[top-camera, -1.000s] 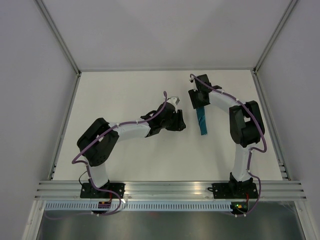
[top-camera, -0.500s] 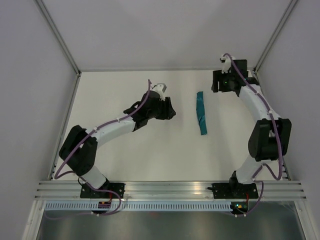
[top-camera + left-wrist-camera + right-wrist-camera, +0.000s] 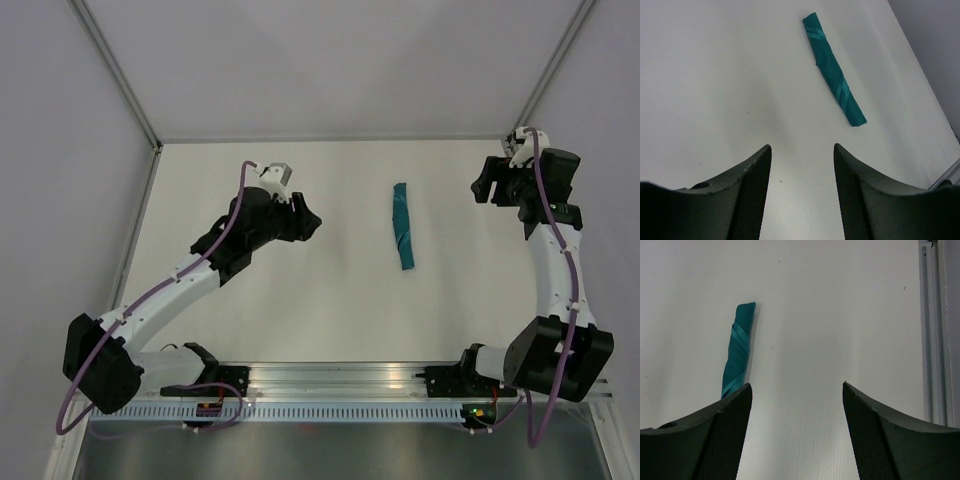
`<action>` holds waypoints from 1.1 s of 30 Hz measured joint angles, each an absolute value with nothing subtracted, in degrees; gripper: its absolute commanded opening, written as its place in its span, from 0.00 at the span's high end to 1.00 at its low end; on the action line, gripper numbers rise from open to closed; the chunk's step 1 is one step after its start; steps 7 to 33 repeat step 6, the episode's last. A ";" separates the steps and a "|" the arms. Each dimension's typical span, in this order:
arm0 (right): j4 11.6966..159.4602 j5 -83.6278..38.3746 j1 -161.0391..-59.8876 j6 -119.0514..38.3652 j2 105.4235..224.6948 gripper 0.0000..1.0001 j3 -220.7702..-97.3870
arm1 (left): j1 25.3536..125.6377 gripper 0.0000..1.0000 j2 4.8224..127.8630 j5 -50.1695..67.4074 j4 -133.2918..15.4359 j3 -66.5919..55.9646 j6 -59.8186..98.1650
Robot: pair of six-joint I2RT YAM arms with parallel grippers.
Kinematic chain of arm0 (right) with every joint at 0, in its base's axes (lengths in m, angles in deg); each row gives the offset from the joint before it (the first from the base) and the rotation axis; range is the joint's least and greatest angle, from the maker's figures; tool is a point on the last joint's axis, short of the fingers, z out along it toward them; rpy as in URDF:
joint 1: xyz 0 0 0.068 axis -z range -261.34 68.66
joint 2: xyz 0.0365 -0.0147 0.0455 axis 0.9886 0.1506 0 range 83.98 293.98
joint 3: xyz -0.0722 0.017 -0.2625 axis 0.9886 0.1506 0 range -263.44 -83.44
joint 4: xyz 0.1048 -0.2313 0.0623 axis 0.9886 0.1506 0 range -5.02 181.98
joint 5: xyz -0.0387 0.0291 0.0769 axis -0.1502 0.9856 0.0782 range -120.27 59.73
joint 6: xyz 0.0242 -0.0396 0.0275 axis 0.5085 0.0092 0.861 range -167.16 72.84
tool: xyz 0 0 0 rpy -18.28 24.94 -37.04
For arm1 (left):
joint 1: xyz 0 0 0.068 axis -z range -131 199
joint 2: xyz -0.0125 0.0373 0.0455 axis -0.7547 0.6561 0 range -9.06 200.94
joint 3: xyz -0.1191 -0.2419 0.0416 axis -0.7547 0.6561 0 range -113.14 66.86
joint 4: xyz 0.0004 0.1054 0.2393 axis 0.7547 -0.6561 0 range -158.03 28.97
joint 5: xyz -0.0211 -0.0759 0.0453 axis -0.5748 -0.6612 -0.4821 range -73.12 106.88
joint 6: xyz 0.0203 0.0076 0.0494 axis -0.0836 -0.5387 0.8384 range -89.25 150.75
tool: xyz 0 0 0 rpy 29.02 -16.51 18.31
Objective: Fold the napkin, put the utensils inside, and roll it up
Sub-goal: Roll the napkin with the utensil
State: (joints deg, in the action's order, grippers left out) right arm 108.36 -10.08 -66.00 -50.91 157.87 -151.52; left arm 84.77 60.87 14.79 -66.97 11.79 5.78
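Napkin [image 3: 402,226] now a tight teal roll, lying alone on the tabletop [image 3: 330,300], right of centre, long axis running near-to-far with a slight tilt. Wrap edges show as diagonal bands along it. Roll looks intact, no loose flap seen.

Change over the last second: right end effector [image 3: 485,188] was right at the roll's far end, and the left end effector [image 3: 305,222] sat just beside the roll on its left. Both have since backed off. Right arm has swung out toward the far right edge of the tabletop, left arm has pulled away to the left. Roll has not shifted between frames and did not unwind when let go.

Left end effector: jaws apart, nothing between them. Its wrist view shows only bare tabletop in the gap, roll well ahead and to the right. Right end effector: jaws spread wide, empty. Its wrist view has the roll off to the left, apart from both fingers.

Knife: not visible in any view. Probably wrapped inside the roll, but can't confirm, since no blade or handle pokes out of either end.

Judgement: fold, insert and roll all look done. This reads as release and retreat, task essentially finished. Only risk is the roll loosening by itself, and there's no sign of that.
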 measured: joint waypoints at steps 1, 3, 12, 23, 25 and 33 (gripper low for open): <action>108.38 -9.75 -65.61 -51.12 157.73 0.21 -150.73 | 84.68 0.41 60.37 14.77 -67.60 12.22 5.93; 108.45 -9.03 -64.98 -51.50 157.65 0.23 -149.18 | 84.68 0.41 59.58 14.79 -68.80 12.66 6.33; 108.69 -7.39 -64.21 -51.63 157.65 0.22 -147.78 | 84.55 0.40 58.20 14.81 -70.16 12.88 6.90; 108.69 -7.39 -64.21 -51.63 157.65 0.22 -147.78 | 84.55 0.40 58.20 14.81 -70.16 12.88 6.90; 108.69 -7.39 -64.21 -51.63 157.65 0.22 -147.78 | 84.55 0.40 58.20 14.81 -70.16 12.88 6.90; 108.69 -7.39 -64.21 -51.63 157.65 0.22 -147.78 | 84.55 0.40 58.20 14.81 -70.16 12.88 6.90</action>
